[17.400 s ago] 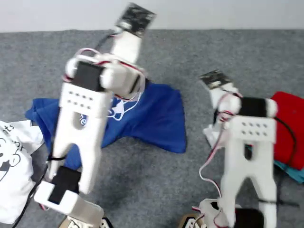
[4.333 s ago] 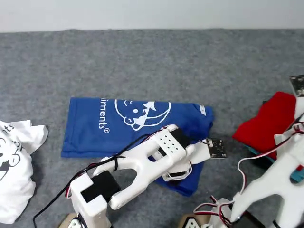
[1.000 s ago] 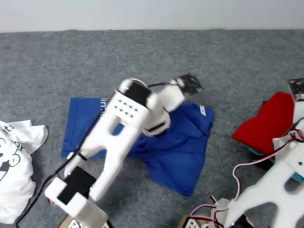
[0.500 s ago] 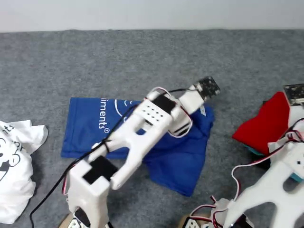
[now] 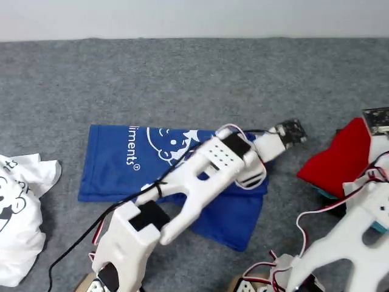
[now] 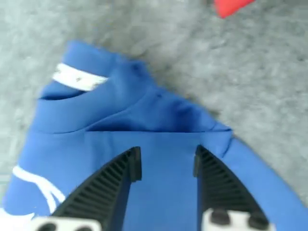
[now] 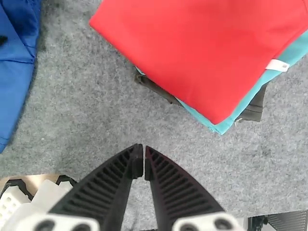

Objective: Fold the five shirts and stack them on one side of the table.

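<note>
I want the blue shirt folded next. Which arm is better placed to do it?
Probably left. The left gripper hangs open right over the blue shirt, while the right gripper is shut over the table beside the red shirt.

Middle shirt (image 5: pixel 121 164) lies mid-tabletop (image 5: pixel 213 73). Loose shirt (image 5: pixel 18 213) sits at the near-left edge, apart from it. Stack (image 5: pixel 340 161) is at the right edge, probably three layers, hard to count. Left claw (image 6: pixel 166 161) is over the middle shirt's right end. Right claw (image 7: pixel 140 151) is over tabletop just beside the stack.
</note>
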{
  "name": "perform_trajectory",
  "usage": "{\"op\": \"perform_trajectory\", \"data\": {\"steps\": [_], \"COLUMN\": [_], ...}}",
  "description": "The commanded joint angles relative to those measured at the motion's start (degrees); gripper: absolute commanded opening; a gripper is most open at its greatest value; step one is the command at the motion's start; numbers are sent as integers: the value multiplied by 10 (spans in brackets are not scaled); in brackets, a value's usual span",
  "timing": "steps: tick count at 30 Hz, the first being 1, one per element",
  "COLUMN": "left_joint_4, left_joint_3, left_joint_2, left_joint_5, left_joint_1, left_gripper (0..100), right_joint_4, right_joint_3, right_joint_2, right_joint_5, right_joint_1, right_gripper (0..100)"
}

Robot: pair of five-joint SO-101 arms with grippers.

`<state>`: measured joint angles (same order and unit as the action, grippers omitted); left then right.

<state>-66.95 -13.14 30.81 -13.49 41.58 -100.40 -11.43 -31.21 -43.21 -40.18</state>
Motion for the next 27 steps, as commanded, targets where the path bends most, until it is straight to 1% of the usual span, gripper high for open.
{"op": "perform_trajectory", "data": {"steps": [1, 5, 10, 12, 16, 21, 27], "left_joint_4": [-65, -159, -271, -302, -309, -274, -229], "left_joint_3": [-64, -87, -85, -71, -7, 61, 128], "left_joint_2": [-27, -69, -103, -106, -109, -108, -103], "left_joint_5": [-7, -25, -25, -25, -25, -22, -24], "left_joint_1": [-28, -24, 13, 34, 69, 110, 121], "left_gripper": [184, 184, 184, 184, 184, 189, 189], "right_joint_4": [-21, -21, -21, -22, -22, -22, -21], "right_joint_3": [3, 3, 3, 3, 3, 3, 3], "right_joint_2": [-18, -18, -18, -17, -15, -17, -15], "right_joint_5": [6, 6, 6, 6, 6, 6, 2], "right_joint_1": [-5, -5, -5, -5, -5, -7, -52], "right_gripper": [9, 9, 9, 9, 9, 9, 9]}}
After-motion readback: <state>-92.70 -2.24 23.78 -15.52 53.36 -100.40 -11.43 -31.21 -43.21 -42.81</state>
